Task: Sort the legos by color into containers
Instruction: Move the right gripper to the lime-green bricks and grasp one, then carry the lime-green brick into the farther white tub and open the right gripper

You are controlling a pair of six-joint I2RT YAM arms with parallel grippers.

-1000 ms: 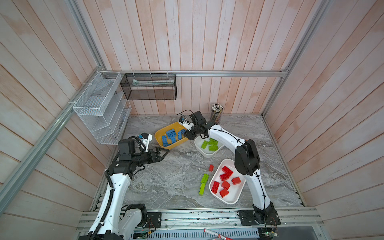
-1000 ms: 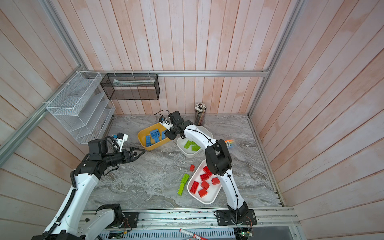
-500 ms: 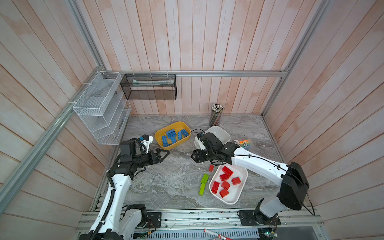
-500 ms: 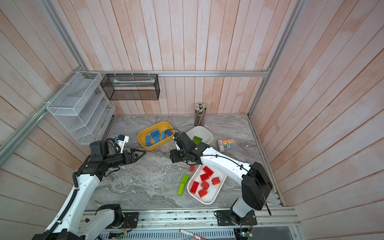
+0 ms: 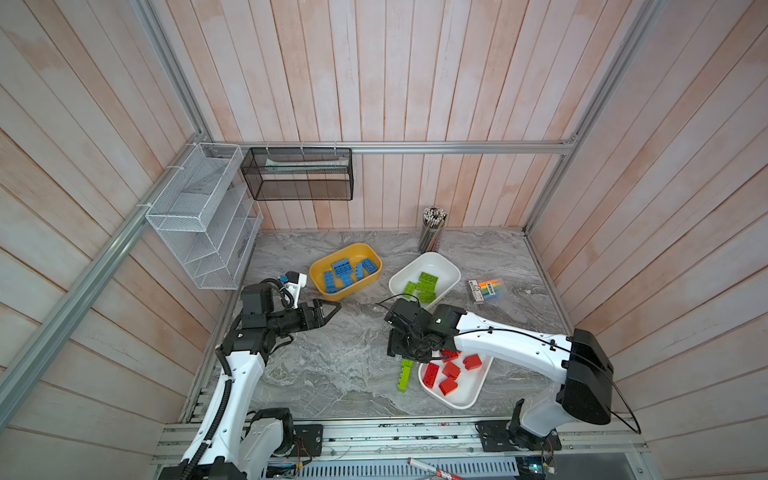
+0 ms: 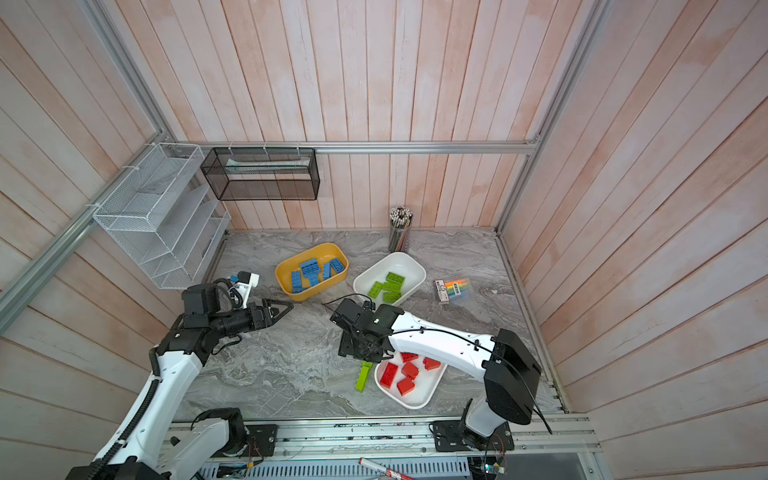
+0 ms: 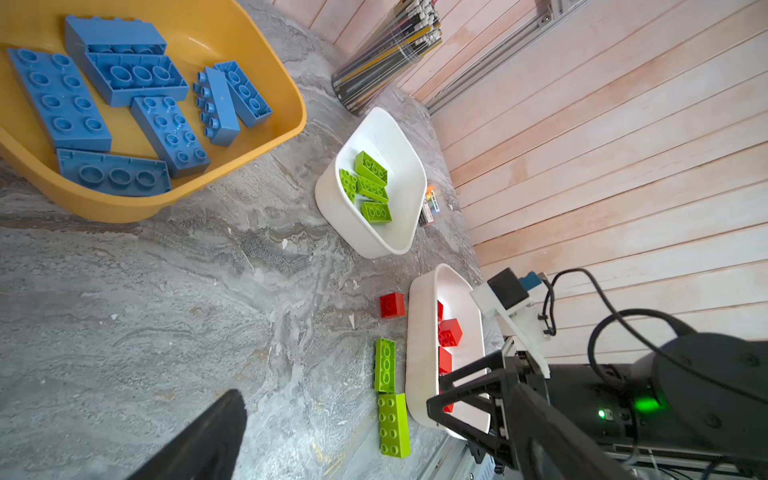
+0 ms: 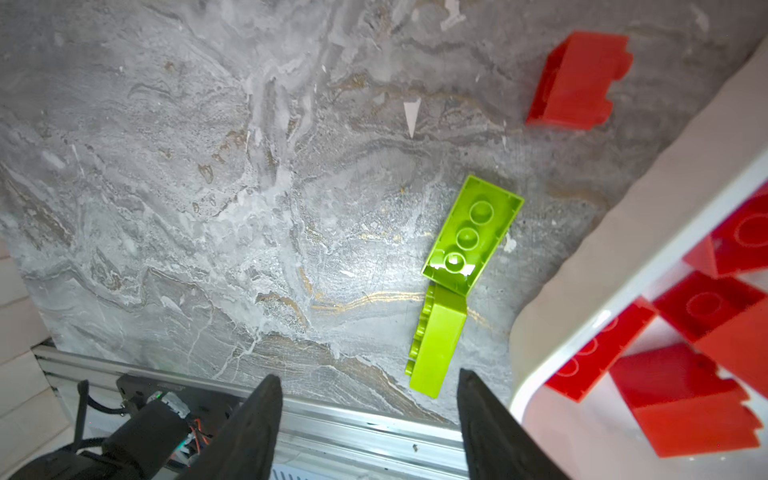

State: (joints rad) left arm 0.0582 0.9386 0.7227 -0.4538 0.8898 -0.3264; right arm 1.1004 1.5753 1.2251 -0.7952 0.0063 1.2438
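We look down on the gray table (image 5: 332, 374) like a clock, with 12 at the back wall. The yellow tub (image 5: 332, 296) sits at 11, and the blue bricks (image 5: 342, 269) lie in it. The far white tub (image 5: 441, 260) sits at 1 with four green bricks (image 5: 424, 285) inside. The near white tub (image 5: 464, 395) sits at 5 with the red bricks (image 5: 449, 370) inside.

Just beside the near white tub, at its 9, two loose green bricks (image 5: 405, 374) lie end to end on the table. One small red brick (image 7: 392, 304) lies on the table too, close to that tub's rim.

The right gripper (image 8: 368, 376) hangs near the middle of the table and points down. The two loose green bricks are right in front of it. Its jaws are spread apart, and nothing is between them.

The left gripper (image 5: 332, 311) hangs at 9 over bare table, well apart from every brick. Its jaws are spread wide and hold nothing.
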